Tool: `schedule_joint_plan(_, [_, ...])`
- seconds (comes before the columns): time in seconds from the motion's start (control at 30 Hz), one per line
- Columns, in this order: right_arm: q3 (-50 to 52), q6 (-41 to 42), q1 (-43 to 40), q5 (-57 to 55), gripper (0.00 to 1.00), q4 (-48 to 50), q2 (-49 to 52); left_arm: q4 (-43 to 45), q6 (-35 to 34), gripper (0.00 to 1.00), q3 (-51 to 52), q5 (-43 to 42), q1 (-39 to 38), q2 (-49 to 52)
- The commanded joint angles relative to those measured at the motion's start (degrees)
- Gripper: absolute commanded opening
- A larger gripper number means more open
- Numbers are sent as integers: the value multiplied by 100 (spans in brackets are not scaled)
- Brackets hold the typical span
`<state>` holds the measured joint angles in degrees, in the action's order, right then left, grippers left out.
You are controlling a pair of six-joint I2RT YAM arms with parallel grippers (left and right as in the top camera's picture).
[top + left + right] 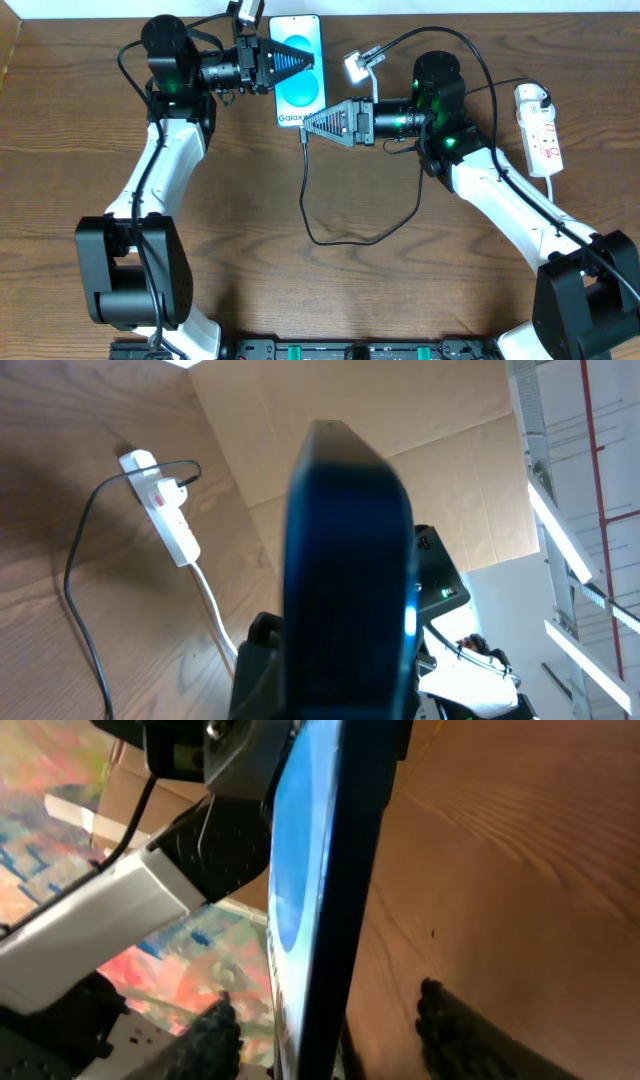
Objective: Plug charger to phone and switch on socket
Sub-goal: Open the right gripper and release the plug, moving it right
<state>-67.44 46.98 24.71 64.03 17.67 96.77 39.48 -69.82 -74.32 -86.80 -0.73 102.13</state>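
Note:
The phone (298, 88) with its bright blue screen is at the table's far middle. My left gripper (300, 62) reaches in from the left and is shut on it. In the left wrist view the phone's dark body (345, 560) fills the centre. My right gripper (306, 124) is at the phone's near end, open. Its fingers (215, 1040) stand apart on either side of the phone's black edge (345, 870) without touching it. The charger cable (340, 240) runs from that near end in a loop to the white plug (530, 97) in the socket (545, 140) at the right. The connector tip is hidden.
The socket's white lead (557, 192) trails toward the right arm's white link (510, 210). Thick black robot cables (470, 50) arch over the right wrist. A cardboard wall (330, 420) stands at each end of the table. The socket (165, 510) also shows in the left wrist view.

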Motion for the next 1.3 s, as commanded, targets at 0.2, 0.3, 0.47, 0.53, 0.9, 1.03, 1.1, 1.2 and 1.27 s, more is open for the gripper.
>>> schedule_joint_plan(0.2, [-107, -645, -131, 63, 86, -798, 15, -595, 1054, 7, 271, -321, 138, 87])
schedule_joint_plan(0.3, [-107, -1062, -216, -157, 89, -1519, 15, -916, 1451, 7, 398, -319, 138, 87])
schedule_joint_plan(0.47, [-107, -1714, -313, -693, 94, -2474, 15, -1034, 1733, 7, 603, -315, 138, 168])
schedule_joint_plan(0.53, [-107, -1891, -372, -931, 97, -2752, 15, -1032, 1733, 7, 603, -310, 138, 297])
schedule_joint_plan(0.9, [-107, -2293, -479, -2243, 99, -4044, 15, -1027, 1735, 7, 603, -271, 138, 1274])
schedule_joint_plan(1.03, [-107, -2376, -479, -2393, 99, -4183, 15, -1029, 1886, 7, 603, -208, 138, 1482])
schedule_joint_plan(1.1, [-107, -2385, -479, -2546, 99, -4286, 15, -1027, 1915, 7, 603, -153, 138, 1556])
schedule_joint_plan(1.2, [-107, -2393, -479, -2673, 99, -4424, 15, -1032, 2055, 7, 603, -55, 138, 1657])
schedule_joint_plan(1.27, [-107, -2391, -479, -2708, 99, -4483, 15, -1032, 2076, 7, 603, 11, 138, 1744])
